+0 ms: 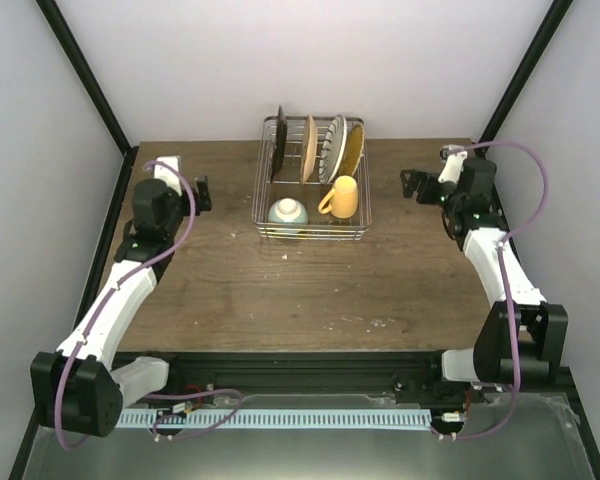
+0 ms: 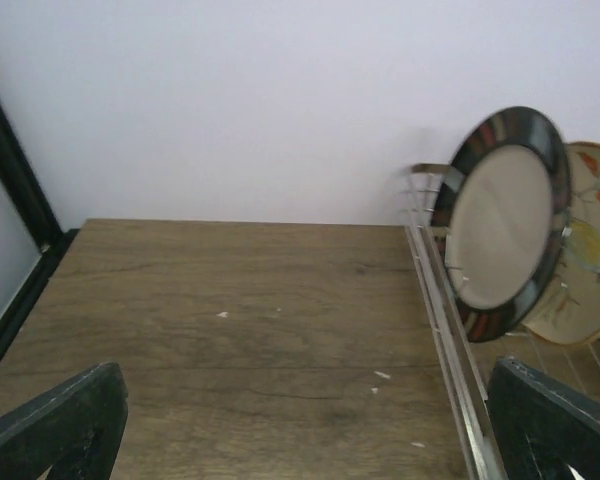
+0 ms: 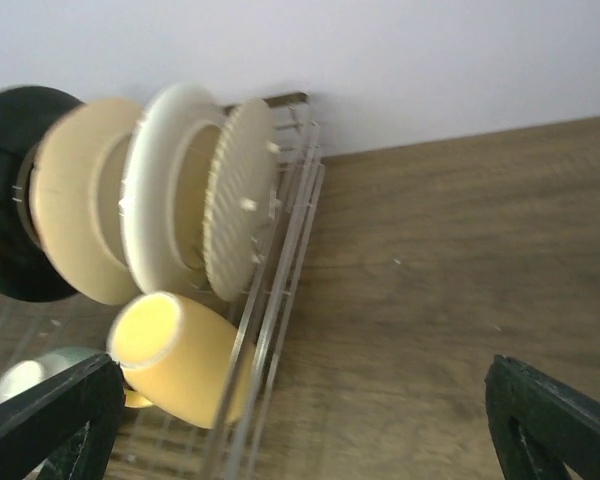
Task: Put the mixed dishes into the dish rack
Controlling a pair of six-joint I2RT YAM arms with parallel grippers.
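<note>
While the two arms stand off to either side of the wooden table [image 1: 280, 290], the dish rack [image 1: 263, 205] sits at the far middle, close to the back wall, and every dish I can see is inside it. Four plates stand on edge in a row across its far half. From left to right they are the dark-rimmed plate [image 1: 279, 143], a tan plate [image 1: 307, 148], the white striped plate [image 1: 334, 148] and the woven yellow plate [image 1: 353, 150], which leans toward the right wall. In the near half, the mint-green bowl [image 1: 288, 212] rests at the left. The yellow mug [image 1: 343, 196] lies tilted at the right, just beside the rack's right wall.

The left gripper [image 1: 202, 193] hovers left of the rack, near its left rail. Its fingers [image 2: 55, 430] are spread wide, with only bare wood between them. The right gripper [image 1: 412, 186] hangs over the table to the right of the rack, clear of it. Its fingers [image 3: 550, 420] are likewise spread wide and hold nothing.
</note>
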